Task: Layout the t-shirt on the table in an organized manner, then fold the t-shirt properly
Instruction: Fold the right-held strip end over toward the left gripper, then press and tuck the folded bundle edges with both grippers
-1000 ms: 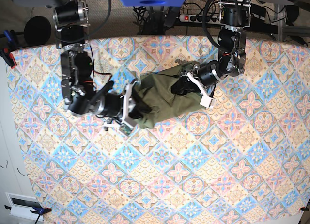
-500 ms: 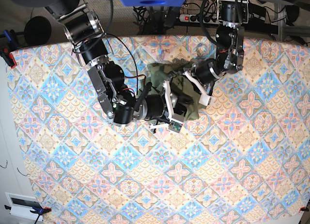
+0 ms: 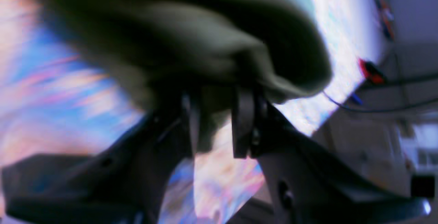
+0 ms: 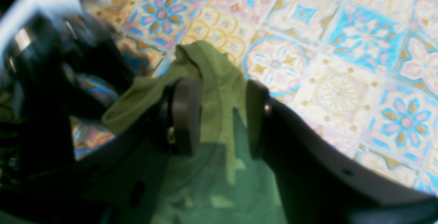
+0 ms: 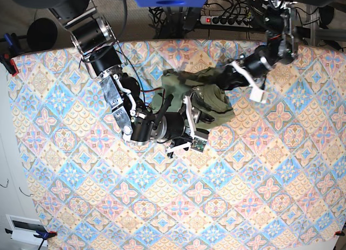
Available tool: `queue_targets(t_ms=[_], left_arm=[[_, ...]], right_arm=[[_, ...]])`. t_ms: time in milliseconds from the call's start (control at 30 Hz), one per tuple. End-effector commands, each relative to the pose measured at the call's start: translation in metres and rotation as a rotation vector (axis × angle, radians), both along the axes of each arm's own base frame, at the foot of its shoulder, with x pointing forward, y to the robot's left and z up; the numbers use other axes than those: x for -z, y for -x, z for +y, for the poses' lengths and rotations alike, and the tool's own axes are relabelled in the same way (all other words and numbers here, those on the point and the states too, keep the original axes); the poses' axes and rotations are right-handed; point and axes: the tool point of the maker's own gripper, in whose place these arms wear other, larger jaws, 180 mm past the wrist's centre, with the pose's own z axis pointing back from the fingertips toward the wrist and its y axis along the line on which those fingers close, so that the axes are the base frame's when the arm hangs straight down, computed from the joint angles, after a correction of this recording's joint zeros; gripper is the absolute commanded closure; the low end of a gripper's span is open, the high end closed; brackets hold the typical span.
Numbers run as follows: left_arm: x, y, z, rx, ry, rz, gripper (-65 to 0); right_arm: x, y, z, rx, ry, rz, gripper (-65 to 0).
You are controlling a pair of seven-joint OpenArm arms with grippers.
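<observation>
- The t-shirt [image 5: 197, 96] lies bunched in a crumpled heap in the upper middle of the base view, on the bench [image 5: 259, 196]. It is not laid out yet, so the step in hand looks like spreading it flat before any fold.
- To do that well, I judge the two hands should draw opposite edges apart, low over the bench, until the cloth goes taut and the sleeves and hem show. Lifting high would only let it sag back into a bundle.
- The left hand [image 3: 214, 121] holds a fold of the olive cloth. In its wrist view, fabric passes between the narrow-set fingers [image 3: 243, 121] and drapes over them, though the picture is badly smeared.
- That arm reaches in from the upper right of the base view, its hand [image 5: 230, 79] at the heap's upper right edge.
- The right hand [image 4: 215, 118] stands fairly wide. A ridge of green hem lies in the gap between its fingers [image 4: 183, 114], and the frames do not show them pinching it.
- The right arm comes down from the upper left of the base view and bends across the middle, its hand [image 5: 193, 117] at the heap's lower edge, well above the bench.
- Before pulling, the right hand needs a firm grip on a single edge.
</observation>
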Motion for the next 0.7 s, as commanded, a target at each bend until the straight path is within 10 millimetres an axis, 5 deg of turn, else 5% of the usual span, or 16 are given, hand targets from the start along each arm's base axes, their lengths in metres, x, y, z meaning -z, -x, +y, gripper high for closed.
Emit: queue_targets(t_ms=[0, 167, 367, 500, 667], left_arm=[[-0.014, 0.0, 0.002, 0.006, 0.028, -0.039, -14.9], [-0.025, 0.011, 0.01, 0.016, 0.067, -0.031, -14.9], [-0.052, 0.02, -0.021, 0.14, 0.098, -0.069, -14.9], [-0.061, 0.004, -0.03, 0.132, 0.114, -0.113, -14.9], [-0.035, -0.011, -0.024, 0.105, 0.007, -0.093, -14.9]], right_arm=[[-0.024, -0.019, -0.005, 0.041, -0.05, -0.061, -22.4], [-0.008, -0.032, -0.039, 0.157, -0.013, -0.049, -22.4], [0.018, -0.039, -0.075, 0.254, 0.118, -0.062, -20.9], [0.03, -0.042, -0.086, 0.273, 0.199, -0.082, -17.1], [0.041, -0.044, -0.093, 0.284, 0.247, -0.072, -16.5]])
